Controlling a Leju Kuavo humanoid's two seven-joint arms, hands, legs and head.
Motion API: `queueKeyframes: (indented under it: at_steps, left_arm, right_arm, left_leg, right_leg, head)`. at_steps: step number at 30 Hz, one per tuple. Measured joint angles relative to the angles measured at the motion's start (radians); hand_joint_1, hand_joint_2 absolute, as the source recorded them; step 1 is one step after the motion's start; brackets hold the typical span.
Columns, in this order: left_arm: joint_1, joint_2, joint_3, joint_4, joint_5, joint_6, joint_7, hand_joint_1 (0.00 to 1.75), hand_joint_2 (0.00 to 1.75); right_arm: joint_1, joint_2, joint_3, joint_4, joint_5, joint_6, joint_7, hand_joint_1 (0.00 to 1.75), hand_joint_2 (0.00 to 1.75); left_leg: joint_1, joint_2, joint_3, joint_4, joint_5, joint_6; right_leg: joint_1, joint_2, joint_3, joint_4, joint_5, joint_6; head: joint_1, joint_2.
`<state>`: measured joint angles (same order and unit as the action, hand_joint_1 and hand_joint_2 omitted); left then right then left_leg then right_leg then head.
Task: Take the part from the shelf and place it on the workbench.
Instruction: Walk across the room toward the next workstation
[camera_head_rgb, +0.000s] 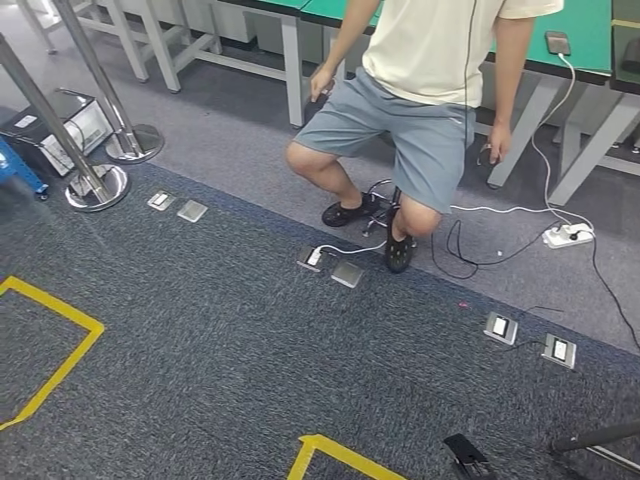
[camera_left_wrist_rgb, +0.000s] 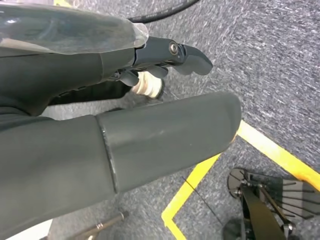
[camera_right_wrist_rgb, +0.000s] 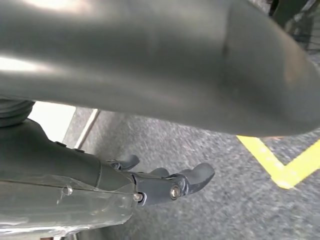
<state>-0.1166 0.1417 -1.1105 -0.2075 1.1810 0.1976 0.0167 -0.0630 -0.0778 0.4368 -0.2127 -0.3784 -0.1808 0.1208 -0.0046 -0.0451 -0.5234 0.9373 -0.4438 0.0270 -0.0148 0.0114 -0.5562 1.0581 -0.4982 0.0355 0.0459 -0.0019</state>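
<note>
In the left wrist view my left hand (camera_left_wrist_rgb: 162, 135) hangs over grey carpet, its thick thumb and dark fingers (camera_left_wrist_rgb: 185, 54) apart with nothing between them. My right hand (camera_right_wrist_rgb: 162, 75) hangs the same way in the right wrist view, its fingers (camera_right_wrist_rgb: 188, 181) stretched out and holding nothing. Green-topped workbenches (camera_head_rgb: 589, 30) stand along the back of the head view, beyond a person.
A person (camera_head_rgb: 423, 110) sits on a low stool straight ahead. Cables and a white power strip (camera_head_rgb: 567, 236) lie to the right. Metal floor socket plates (camera_head_rgb: 500, 327) dot the carpet. Yellow tape (camera_head_rgb: 53, 340) marks the floor at left, and steel post bases (camera_head_rgb: 96, 187) stand at the far left.
</note>
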Motion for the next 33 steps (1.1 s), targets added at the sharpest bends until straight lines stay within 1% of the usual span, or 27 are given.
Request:
queueKeyframes:
  at_steps: [1, 2, 4, 6, 7, 8, 10, 11, 12, 13, 14, 15, 16, 17, 18, 20, 21, 22, 24, 25, 26, 27, 28, 29, 31, 32, 33]
  left_arm:
    - [0.0, -0.001, 0.0, 0.0, 0.0, 0.0, -0.002, 0.0, 0.0]
    - [-0.001, -0.001, 0.0, 0.0, 0.0, 0.001, -0.005, 0.0, 0.0]
    - [0.001, -0.001, 0.0, 0.0, 0.0, 0.001, -0.008, 0.0, 0.0]
    - [0.003, -0.001, 0.0, 0.0, -0.001, 0.0, -0.011, 0.0, 0.0]
    - [0.002, -0.002, 0.0, 0.0, -0.003, -0.001, -0.013, 0.0, 0.0]
    - [0.001, -0.002, 0.0, 0.0, -0.004, -0.002, -0.015, 0.0, 0.0]
    - [0.0, -0.003, 0.0, 0.0, -0.007, -0.004, -0.017, 0.0, 0.0]
    - [0.001, -0.003, 0.0, 0.0, -0.008, -0.005, -0.018, 0.0, 0.0]
    - [0.002, -0.003, 0.0, 0.0, -0.008, -0.007, -0.018, 0.0, 0.0]
    - [0.004, -0.004, 0.0, 0.0, -0.009, -0.009, -0.018, 0.0, 0.0]
    - [0.004, -0.004, 0.0, 0.0, -0.01, -0.01, -0.018, 0.0, 0.0]
    - [0.003, -0.004, 0.0, 0.0, -0.012, -0.011, -0.018, 0.0, 0.0]
    - [0.001, -0.004, 0.0, 0.0, -0.013, -0.012, -0.018, 0.0, 0.0]
    - [-0.001, -0.004, 0.0, 0.0, -0.014, -0.012, -0.018, 0.0, 0.0]
    - [-0.002, -0.004, 0.0, 0.0, -0.015, -0.013, -0.018, 0.0, 0.0]
    - [-0.001, -0.005, -0.001, 0.0, -0.015, -0.013, -0.017, 0.0, 0.0]
    - [0.001, -0.006, -0.001, 0.0, -0.015, -0.013, -0.017, 0.0, 0.0]
    - [0.002, -0.006, -0.001, 0.0, -0.015, -0.013, -0.017, 0.0, 0.0]
    - [0.002, -0.008, -0.002, 0.0, -0.015, -0.013, -0.016, 0.0, 0.0]
    - [0.001, -0.009, -0.002, 0.0, -0.015, -0.013, -0.016, 0.0, 0.0]
    - [0.0, -0.01, -0.002, 0.0, -0.016, -0.013, -0.016, 0.0, 0.0]
    - [0.0, -0.01, -0.002, 0.0, -0.015, -0.013, -0.016, 0.0, 0.0]
    - [0.001, -0.01, -0.002, 0.0, -0.016, -0.013, -0.016, 0.0, 0.0]
    - [0.001, -0.011, -0.002, 0.0, -0.016, -0.013, -0.016, 0.0, 0.0]
    - [0.0, -0.012, -0.002, 0.0, -0.016, -0.013, -0.016, 0.0, 0.0]
    - [-0.001, -0.012, -0.002, 0.0, -0.016, -0.013, -0.016, 0.0, 0.0]
    - [-0.001, -0.012, -0.002, 0.0, -0.016, -0.013, -0.015, 0.0, 0.0]
  right_arm:
    - [-0.001, 0.0, 0.0, 0.001, 0.0, 0.0, 0.002, 0.0, 0.0]
    - [-0.001, 0.0, 0.0, 0.002, 0.0, 0.0, 0.005, 0.0, 0.0]
    - [-0.002, 0.0, 0.0, 0.003, 0.0, 0.001, 0.01, 0.0, 0.0]
    - [-0.003, 0.0, 0.0, 0.003, 0.0, 0.006, 0.016, 0.0, 0.0]
    - [-0.004, 0.0, 0.0, 0.003, 0.0, 0.009, 0.019, 0.0, 0.0]
    - [-0.004, 0.0, 0.0, 0.003, 0.0, 0.011, 0.021, 0.0, 0.0]
    - [-0.003, 0.0, 0.0, 0.004, 0.0, 0.014, 0.022, 0.0, 0.0]
    - [-0.003, 0.0, 0.0, 0.004, 0.0, 0.014, 0.022, 0.0, 0.0]
    - [-0.003, 0.0, 0.001, 0.004, 0.0, 0.015, 0.022, 0.0, 0.0]
    - [-0.003, 0.0, 0.001, 0.004, 0.0, 0.016, 0.022, 0.0, 0.0]
    - [-0.003, 0.0, 0.001, 0.004, 0.001, 0.017, 0.022, 0.0, 0.0]
    - [-0.003, 0.0, 0.001, 0.004, 0.001, 0.018, 0.022, 0.0, 0.0]
    - [-0.003, 0.001, 0.001, 0.004, 0.002, 0.019, 0.021, 0.0, 0.0]
    - [-0.003, 0.001, 0.001, 0.004, 0.002, 0.02, 0.021, 0.0, 0.0]
    - [-0.004, 0.001, 0.002, 0.004, 0.002, 0.02, 0.021, 0.0, 0.0]
    - [-0.006, 0.001, 0.002, 0.004, 0.002, 0.021, 0.023, 0.0, 0.0]
    - [-0.007, 0.001, 0.002, 0.004, 0.002, 0.021, 0.024, 0.0, 0.0]
    - [-0.007, 0.0, 0.003, 0.004, 0.002, 0.021, 0.025, 0.0, 0.0]
    - [-0.006, 0.0, 0.007, 0.005, 0.002, 0.021, 0.027, 0.0, 0.0]
    - [-0.005, 0.0, 0.008, 0.006, 0.002, 0.021, 0.027, 0.0, 0.0]
    - [-0.003, 0.0, 0.01, 0.006, 0.002, 0.021, 0.028, 0.0, 0.0]
    - [-0.001, 0.0, 0.01, 0.007, 0.002, 0.021, 0.028, 0.0, 0.0]
    - [0.0, 0.0, 0.011, 0.007, 0.002, 0.021, 0.028, 0.0, 0.0]
    - [0.001, 0.0, 0.011, 0.007, 0.002, 0.021, 0.028, 0.0, 0.0]
    - [0.001, -0.001, 0.013, 0.008, 0.002, 0.021, 0.028, 0.0, 0.0]
    - [0.002, -0.001, 0.014, 0.008, 0.002, 0.021, 0.028, 0.0, 0.0]
    - [0.002, -0.001, 0.015, 0.009, 0.002, 0.021, 0.028, 0.0, 0.0]
  left_leg:
    - [-0.001, -0.006, -0.001, 0.005, -0.002, -0.004]
    - [-0.002, -0.011, -0.004, 0.008, -0.004, -0.008]
    - [-0.002, -0.019, -0.007, 0.008, -0.002, -0.017]
    - [-0.001, -0.011, -0.014, 0.025, -0.014, -0.027]
    - [0.0, 0.001, -0.031, 0.062, -0.037, -0.033]
    - [0.002, 0.016, -0.06, 0.121, -0.068, -0.039]
    - [0.006, 0.032, -0.133, 0.267, -0.131, -0.048]
    - [0.008, 0.034, -0.157, 0.312, -0.142, -0.05]
    - [0.009, 0.035, -0.163, 0.319, -0.134, -0.051]
    - [0.01, 0.039, -0.146, 0.281, -0.107, -0.049]
    - [0.01, 0.049, -0.111, 0.212, -0.071, -0.046]
    - [0.007, 0.071, -0.071, 0.13, -0.039, -0.041]
    - [0.004, 0.088, -0.037, 0.063, -0.016, -0.034]
    - [0.0, 0.1, -0.018, 0.023, -0.005, -0.028]
    - [-0.004, 0.102, -0.013, 0.007, -0.004, -0.023]
    - [-0.003, 0.079, -0.013, 0.002, 0.0, -0.013]
    - [-0.001, 0.069, -0.011, -0.003, 0.003, -0.009]
    - [0.002, 0.06, -0.009, -0.007, 0.006, -0.004]
    - [0.004, 0.041, -0.006, -0.011, 0.009, 0.002]
    - [0.004, 0.03, -0.006, -0.011, 0.009, 0.004]
    - [0.003, 0.017, -0.006, -0.01, 0.009, 0.005]
    - [0.003, 0.002, -0.005, -0.009, 0.009, 0.006]
    - [0.003, -0.013, -0.004, -0.007, 0.008, 0.005]
    - [0.004, -0.028, -0.003, -0.005, 0.007, 0.003]
    - [0.005, -0.056, -0.005, 0.004, 0.002, -0.003]
    - [0.005, -0.068, -0.01, 0.008, 0.001, -0.008]
    - [0.006, -0.08, -0.015, 0.011, 0.002, -0.014]
  right_leg:
    - [-0.001, 0.008, 0.023, -0.053, 0.02, -0.003]
    - [-0.001, 0.015, 0.035, -0.083, 0.028, -0.007]
    - [0.0, 0.012, 0.038, -0.091, 0.027, -0.018]
    - [-0.001, -0.001, 0.041, -0.097, 0.03, -0.029]
    - [-0.002, -0.01, 0.042, -0.1, 0.032, -0.034]
    - [-0.003, -0.019, 0.042, -0.101, 0.032, -0.038]
    - [-0.002, -0.037, 0.041, -0.102, 0.031, -0.043]
    - [-0.001, -0.045, 0.041, -0.102, 0.03, -0.043]
    - [-0.001, -0.055, 0.041, -0.101, 0.029, -0.043]
    - [-0.001, -0.064, 0.043, -0.101, 0.028, -0.042]
    - [-0.001, -0.074, 0.045, -0.102, 0.027, -0.041]
    - [0.0, -0.084, 0.047, -0.101, 0.025, -0.038]
    - [0.002, -0.092, 0.049, -0.102, 0.023, -0.034]
    - [0.003, -0.1, 0.051, -0.102, 0.021, -0.029]
    - [0.005, -0.108, 0.054, -0.102, 0.019, -0.024]
    - [0.005, -0.12, 0.06, -0.105, 0.015, -0.012]
    - [0.004, -0.109, 0.06, -0.098, 0.007, -0.007]
    - [0.004, -0.088, 0.051, -0.074, -0.012, -0.002]
    - [0.002, -0.037, 0.0, 0.043, -0.078, 0.003]
    - [0.003, -0.025, -0.035, 0.118, -0.11, 0.003]
    - [0.002, -0.02, -0.064, 0.176, -0.129, 0.004]
    - [0.002, -0.017, -0.077, 0.199, -0.126, 0.004]
    - [0.001, -0.014, -0.071, 0.18, -0.102, 0.003]
    - [-0.001, -0.007, -0.047, 0.122, -0.062, 0.002]
    - [-0.009, 0.045, 0.013, -0.02, 0.004, 0.001]
    - [-0.012, 0.067, 0.031, -0.066, 0.019, 0.0]
    - [-0.013, 0.081, 0.038, -0.085, 0.021, -0.003]
  head:
    - [0.002, 0.0]
    - [0.001, 0.0]
    - [-0.006, 0.0]
    - [-0.012, 0.0]
    - [-0.018, 0.0]
    - [-0.024, 0.0]
    - [-0.034, 0.0]
    - [-0.035, 0.0]
    - [-0.036, 0.0]
    - [-0.037, 0.0]
    - [-0.038, 0.0]
    - [-0.039, 0.0]
    - [-0.039, 0.0]
    - [-0.038, 0.0]
    - [-0.038, 0.0]
    - [-0.036, 0.0]
    - [-0.035, 0.0]
    - [-0.032, 0.0]
    - [-0.023, 0.0]
    - [-0.018, 0.0]
    - [-0.015, 0.0]
    - [-0.012, 0.0]
    - [-0.009, 0.0]
    - [-0.006, 0.0]
    - [-0.001, 0.0]
    - [-0.002, 0.0]
    - [-0.004, 0.0]
